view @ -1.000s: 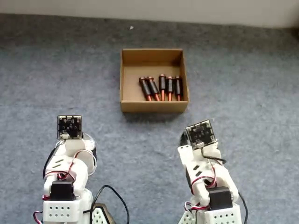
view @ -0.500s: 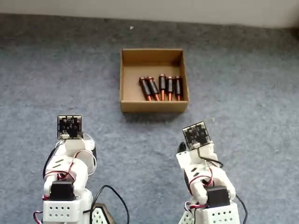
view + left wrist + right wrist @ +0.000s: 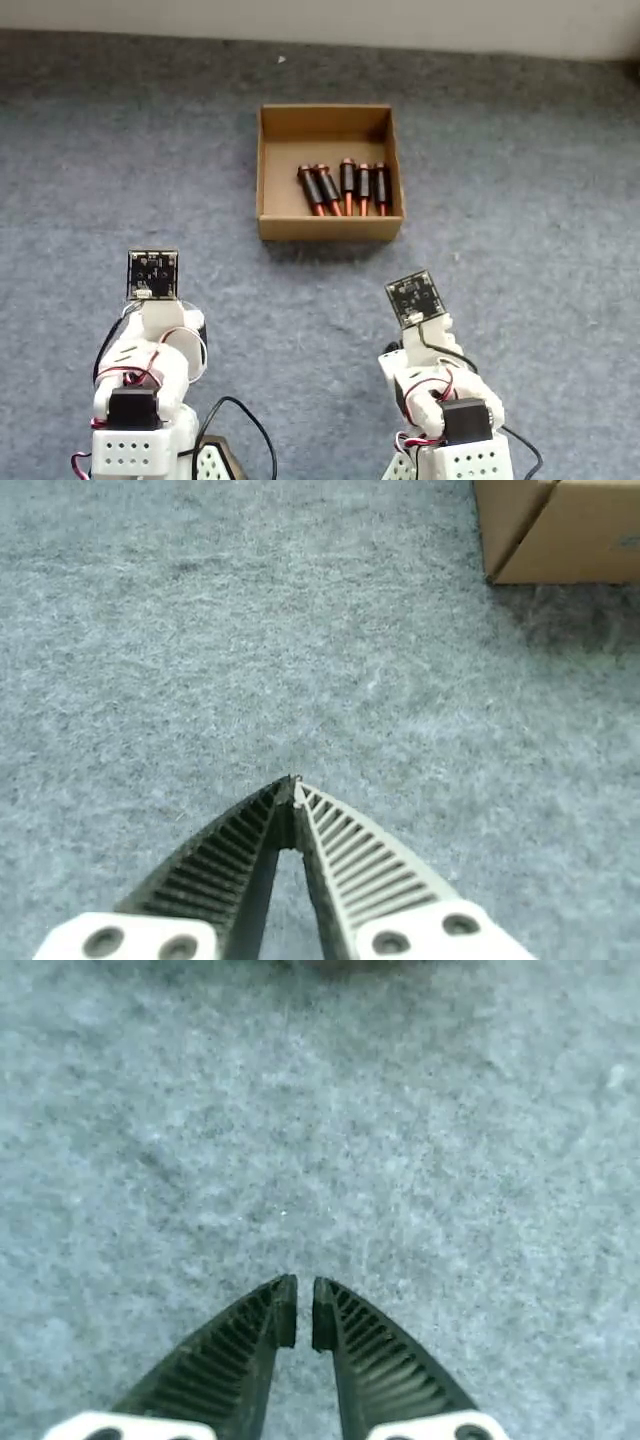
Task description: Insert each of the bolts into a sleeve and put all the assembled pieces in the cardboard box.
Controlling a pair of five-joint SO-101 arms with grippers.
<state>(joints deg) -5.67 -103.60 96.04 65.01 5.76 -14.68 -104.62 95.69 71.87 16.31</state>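
The cardboard box (image 3: 330,228) stands open on the grey carpet, at the middle far from both arms. Several assembled pieces (image 3: 345,188), copper bolts in black sleeves, lie side by side in its near half. My left gripper (image 3: 293,788) is shut and empty, tips touching, low over bare carpet, with a corner of the cardboard box (image 3: 560,530) ahead and to one side. My right gripper (image 3: 298,1310) is shut with nothing in it, also over bare carpet. In the high view the left arm (image 3: 150,345) and right arm (image 3: 435,385) sit folded back near the front edge.
Grey carpet covers the whole table. A pale wall strip (image 3: 400,20) runs along the far edge. Cables (image 3: 240,415) loop between the arm bases at the front.
The right arm has drawn back from the box toward its base. The left arm has pulled back very slightly. The box and its contents have not moved.
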